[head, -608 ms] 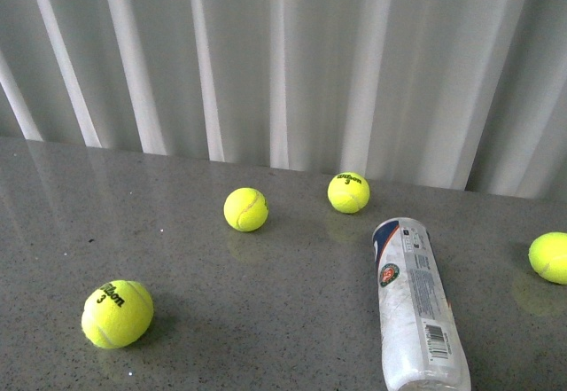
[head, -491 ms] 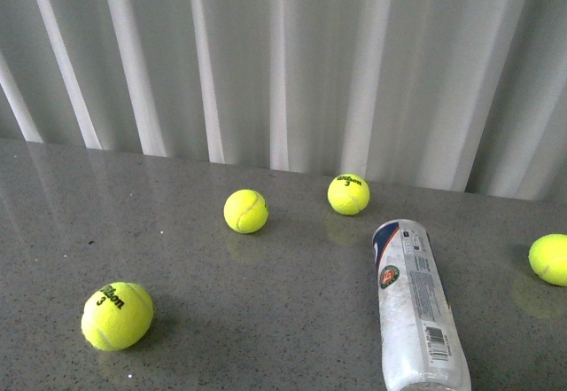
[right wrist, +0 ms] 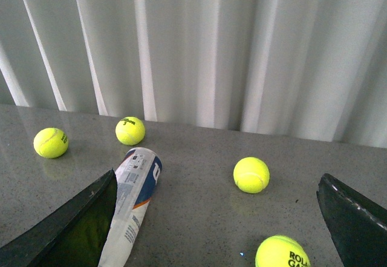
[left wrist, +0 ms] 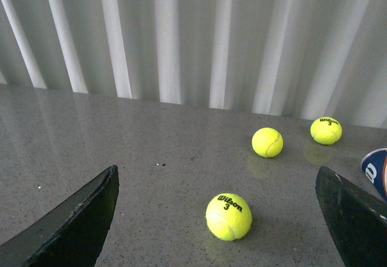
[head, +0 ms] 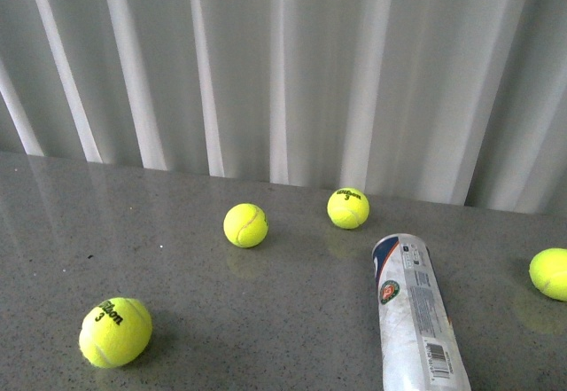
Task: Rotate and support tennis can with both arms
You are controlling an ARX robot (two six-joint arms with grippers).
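Here, the tall clear plastic tennis can (head: 414, 316) with a blue-and-white label lies on its side on the grey speckled table (head: 266, 320), toward the right, with fuzzy yellow tennis balls (head: 245, 225) scattered around it. The black left gripper (left wrist: 216, 170) and black right gripper (right wrist: 216, 175) hover with fingers spread wide, grasping nothing.

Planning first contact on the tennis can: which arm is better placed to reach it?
Right, probably. The tennis can lies beside one finger of the open right tool. In the left wrist view only its end shows, outside the open left tool. The front view puts it right of centre.
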